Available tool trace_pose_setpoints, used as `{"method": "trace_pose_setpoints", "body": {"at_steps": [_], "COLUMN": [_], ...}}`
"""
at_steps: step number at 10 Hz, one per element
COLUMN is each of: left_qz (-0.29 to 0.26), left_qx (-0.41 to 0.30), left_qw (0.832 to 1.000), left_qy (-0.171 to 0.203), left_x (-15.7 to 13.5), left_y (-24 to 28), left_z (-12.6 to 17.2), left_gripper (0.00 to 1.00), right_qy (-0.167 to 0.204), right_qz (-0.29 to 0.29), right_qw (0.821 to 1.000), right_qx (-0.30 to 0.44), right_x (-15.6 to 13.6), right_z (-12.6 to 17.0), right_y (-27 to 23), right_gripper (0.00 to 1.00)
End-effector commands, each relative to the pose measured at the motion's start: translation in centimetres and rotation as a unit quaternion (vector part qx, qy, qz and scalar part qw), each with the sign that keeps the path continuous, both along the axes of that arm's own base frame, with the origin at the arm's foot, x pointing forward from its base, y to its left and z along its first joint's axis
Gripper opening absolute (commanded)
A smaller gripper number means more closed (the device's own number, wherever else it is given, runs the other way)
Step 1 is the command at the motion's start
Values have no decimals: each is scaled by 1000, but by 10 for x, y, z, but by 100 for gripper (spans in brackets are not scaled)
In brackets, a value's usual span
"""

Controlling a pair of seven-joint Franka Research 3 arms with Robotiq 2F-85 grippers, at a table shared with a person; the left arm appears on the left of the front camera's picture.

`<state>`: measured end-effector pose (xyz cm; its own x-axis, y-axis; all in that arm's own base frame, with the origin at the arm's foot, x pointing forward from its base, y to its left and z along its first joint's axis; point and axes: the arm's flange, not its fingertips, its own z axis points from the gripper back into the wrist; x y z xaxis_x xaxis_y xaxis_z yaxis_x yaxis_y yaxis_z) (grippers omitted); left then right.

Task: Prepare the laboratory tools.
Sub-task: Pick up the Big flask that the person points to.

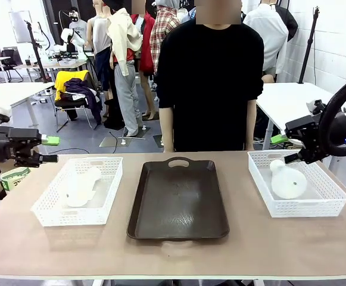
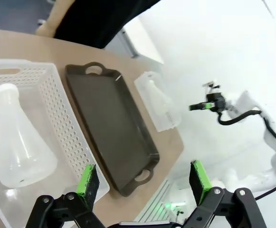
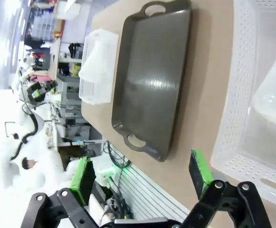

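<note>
Empty, wide open: left gripper [image 1: 49,149], right gripper [image 1: 283,149].
We grab by the necks: left Erlenmeyer flask [image 1: 80,186], right Erlenmeyer flask [image 1: 286,179] lie flanking the brown tray [image 1: 178,202]; squeeze gently.

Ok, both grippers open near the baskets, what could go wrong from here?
1. The left flask and the right flask lie on their sides; pinched on the smooth taper, either might slip or roll.
2. The left basket and right basket wall the flasks in, so the left gripper or right gripper, open wide, could snag mesh and drag one.
</note>
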<state>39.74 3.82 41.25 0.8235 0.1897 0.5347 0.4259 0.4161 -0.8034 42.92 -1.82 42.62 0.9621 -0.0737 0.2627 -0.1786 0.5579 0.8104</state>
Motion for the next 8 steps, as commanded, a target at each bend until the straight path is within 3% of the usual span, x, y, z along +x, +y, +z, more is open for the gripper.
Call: {"method": "trace_pose_setpoints", "body": {"at_steps": [1,5,8], "left_qz": [-1,-11,-13], "left_qx": [-7,-4,-19], "left_qw": [1000,1000,1000], "left_qy": [1,0,3], "left_x": [6,3,0], "left_y": [17,20,12], "left_z": [-6,1,0], "left_gripper": [100,100,100], "right_qy": [-14,-31,-16], "right_qz": [-18,-25,-30], "right_qw": [1000,999,999], "right_qx": [12,16,2], "right_x": [8,13,9], "right_z": [3,18,17], "right_y": [-8,-19,-20], "right_gripper": [100,100,100]}}
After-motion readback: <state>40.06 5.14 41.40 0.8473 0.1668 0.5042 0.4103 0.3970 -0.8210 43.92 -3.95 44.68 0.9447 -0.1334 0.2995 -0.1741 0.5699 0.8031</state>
